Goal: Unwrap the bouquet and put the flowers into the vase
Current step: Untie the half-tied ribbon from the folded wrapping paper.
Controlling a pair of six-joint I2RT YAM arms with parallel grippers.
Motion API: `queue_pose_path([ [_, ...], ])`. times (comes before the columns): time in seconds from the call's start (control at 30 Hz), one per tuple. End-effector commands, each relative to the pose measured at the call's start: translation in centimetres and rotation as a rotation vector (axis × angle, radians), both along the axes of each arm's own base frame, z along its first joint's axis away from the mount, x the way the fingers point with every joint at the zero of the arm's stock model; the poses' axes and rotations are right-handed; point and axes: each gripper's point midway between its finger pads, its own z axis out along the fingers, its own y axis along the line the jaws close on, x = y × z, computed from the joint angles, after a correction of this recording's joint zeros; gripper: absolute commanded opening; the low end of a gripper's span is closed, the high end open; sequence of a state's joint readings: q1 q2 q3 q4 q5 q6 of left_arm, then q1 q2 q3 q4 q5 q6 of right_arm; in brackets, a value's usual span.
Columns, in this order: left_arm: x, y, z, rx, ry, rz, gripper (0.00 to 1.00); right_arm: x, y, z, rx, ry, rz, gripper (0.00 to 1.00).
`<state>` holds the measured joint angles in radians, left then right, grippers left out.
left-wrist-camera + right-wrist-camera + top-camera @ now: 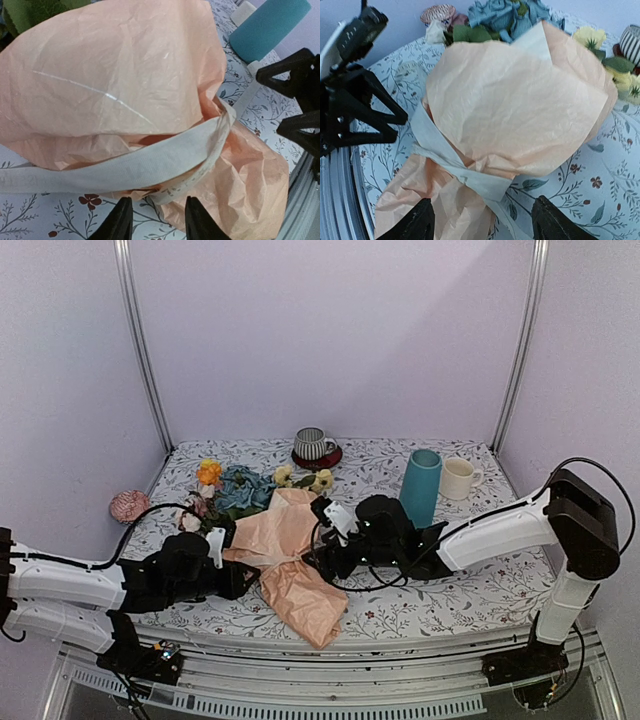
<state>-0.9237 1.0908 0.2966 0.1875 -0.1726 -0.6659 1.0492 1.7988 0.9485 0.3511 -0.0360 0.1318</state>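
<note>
on the left, the left gripper [157, 212] sits low over the table [440, 590] with its jaws apart and nothing pinched between them. its fingertips are just short of the cream ribbon [125, 170]. the bouquet [290, 555] lies on its side between the two arms. the peach paper is closed round the stems, the ribbon is tied at its waist, and the flowers [240, 490] spill out at the far end. on the right, the right gripper [482, 212] faces the same waist with its jaws wide apart, the lower paper lying between them but not pinched.

we judge that the unwrapping is not yet done. the main risk is that both grippers go for the same narrow band, since they are near each other and could knock fingers. a pull on the ribbon without a hold on the paper could drag the whole bunch across the table. a bite on the thin paper could tear it instead of loosening the knot.

around it, a pink ball [129, 505] sits at the far left edge. a striped cup [312, 443] on a dark saucer stands behind the blooms. the teal vase [421, 488] stands upright just behind the right arm, with a cream mug [457, 478] just beside it. that arm lies between the bouquet and the vase, so we think a swing could tip the vase.
</note>
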Motion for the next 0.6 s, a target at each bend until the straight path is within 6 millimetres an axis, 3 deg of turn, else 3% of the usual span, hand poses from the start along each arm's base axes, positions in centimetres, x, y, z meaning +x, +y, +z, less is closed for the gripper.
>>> queue_pose_path([
  [0.0, 0.4, -0.9, 1.6, -0.013, -0.061, -0.05, 0.42, 0.4, 0.9, 4.8, 0.081, -0.147, 0.031, 0.75],
  [0.17, 0.8, -1.9, 1.7, -0.004, -0.077, -0.082, 0.46, 1.5, 1.3, 6.5, 0.103, -0.212, 0.002, 0.82],
  [0.27, 1.0, -2.6, 1.7, 0.008, -0.084, -0.112, 0.3, 1.4, 2.2, 6.4, 0.09, -0.236, 0.05, 0.8],
  [0.33, 1.1, -3.2, 1.5, 0.023, -0.082, -0.132, 0.28, 1.0, 3.2, 5.8, 0.075, -0.226, 0.101, 0.77],
  [0.47, 1.5, -3.9, 1.1, 0.049, -0.079, -0.155, 0.37, 0.8, 4.3, 4.7, 0.044, -0.207, 0.149, 0.67],
  [0.57, 1.5, -4.3, 1.0, 0.051, -0.078, -0.171, 0.42, 0.4, 4.7, 3.7, 0.021, -0.193, 0.188, 0.65],
])
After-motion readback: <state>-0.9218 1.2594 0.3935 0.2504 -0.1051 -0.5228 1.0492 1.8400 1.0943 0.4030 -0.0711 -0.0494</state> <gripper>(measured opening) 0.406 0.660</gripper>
